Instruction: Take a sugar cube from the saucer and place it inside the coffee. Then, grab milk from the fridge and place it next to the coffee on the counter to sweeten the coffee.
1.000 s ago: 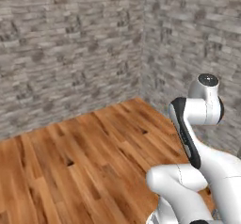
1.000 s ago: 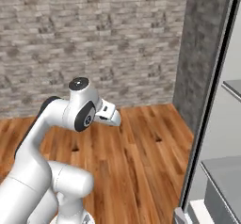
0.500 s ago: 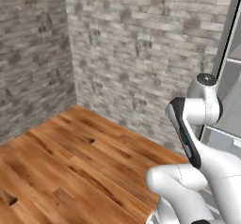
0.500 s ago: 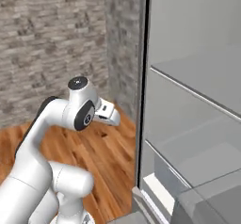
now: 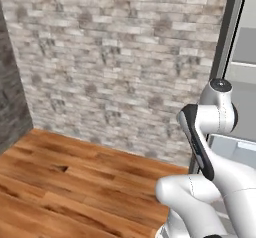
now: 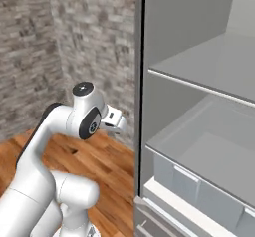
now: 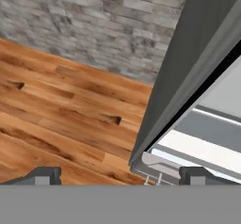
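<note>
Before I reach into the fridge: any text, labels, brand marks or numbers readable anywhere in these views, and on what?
None. No text, label, brand mark or number can be read in any view.
The fridge, its open shelves and drawer fronts, is plain grey.
The brick wall, wood floor and the gripper carry no marking.

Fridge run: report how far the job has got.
Done: the fridge stands open, pale shelves and a drawer showing. The sugar step cannot be judged; saucer and coffee are out of frame. In hand: nothing; the hand has its fingertips wide apart and empty, aimed at the fridge's lower edge and the wood floor. Left: find the milk, which I cannot see on these shelves, and carry it to the counter.
</note>
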